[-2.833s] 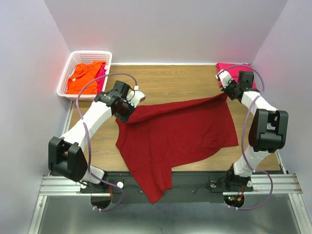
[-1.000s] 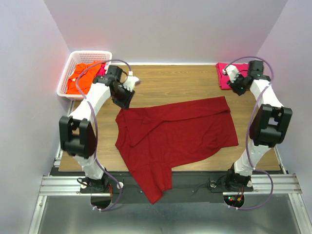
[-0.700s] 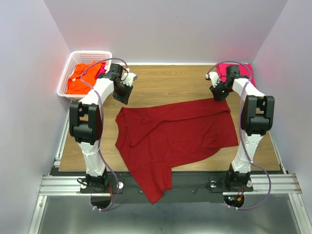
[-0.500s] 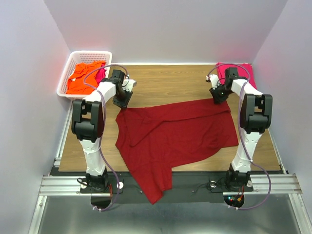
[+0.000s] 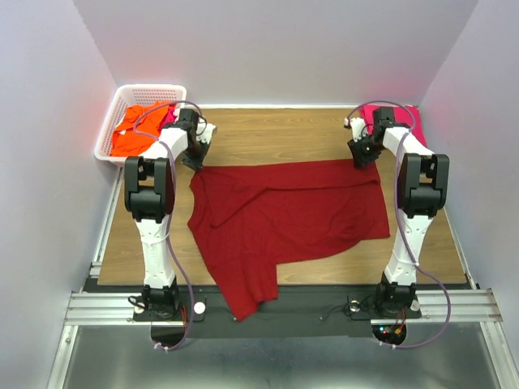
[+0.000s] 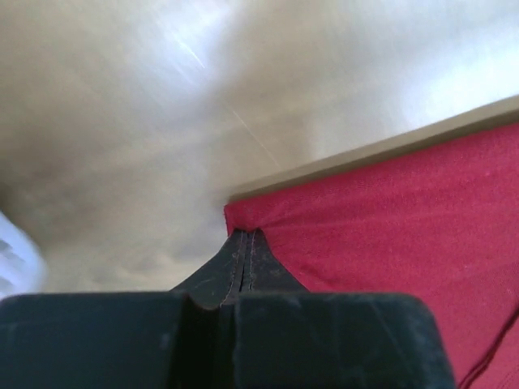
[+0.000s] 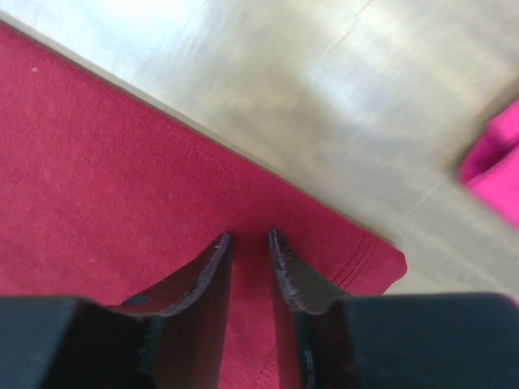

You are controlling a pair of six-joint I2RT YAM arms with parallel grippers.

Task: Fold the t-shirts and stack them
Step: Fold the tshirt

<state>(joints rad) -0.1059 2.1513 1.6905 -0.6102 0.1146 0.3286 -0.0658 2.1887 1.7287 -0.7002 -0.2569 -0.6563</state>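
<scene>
Red cloth hangs over the near edge of the table (image 5: 276, 134). Identify it. (Inspector)

That is the near part of the dark red t-shirt (image 5: 284, 215). One portion drapes off the near edge, left of centre. The rest lies spread open on the table between the two arms. (Technician)

State of the left jaws? (Inspector)

Closed on the far left corner of the dark red t-shirt. In the left wrist view the fingers (image 6: 231, 271) meet with no gap, and the cloth corner is pinched at their tips. (Technician)

State of the right jaws? (Inspector)

Narrow. The fingers (image 7: 203, 284) stand slightly apart with red cloth showing in the gap. They grip nothing and stand over the cloth near the far edge, just inside the far right corner. Hem stitching shows on the cloth just to the right of them. (Technician)

Condition of the far edge? (Inspector)

It runs nearly straight across the table, from one pair of jaws to the other. (Technician)

Items farther back? (Inspector)

At the far left corner stands a white basket (image 5: 152, 87). It holds the orange t-shirt (image 5: 138, 134), with a strip of a pink t-shirt (image 5: 169, 120) along its right side. At the far right corner the magenta-pink t-shirt (image 5: 399, 120) lies on the table, just beyond the right jaws. Bare wood separates it from the red corner. (Technician)
</scene>
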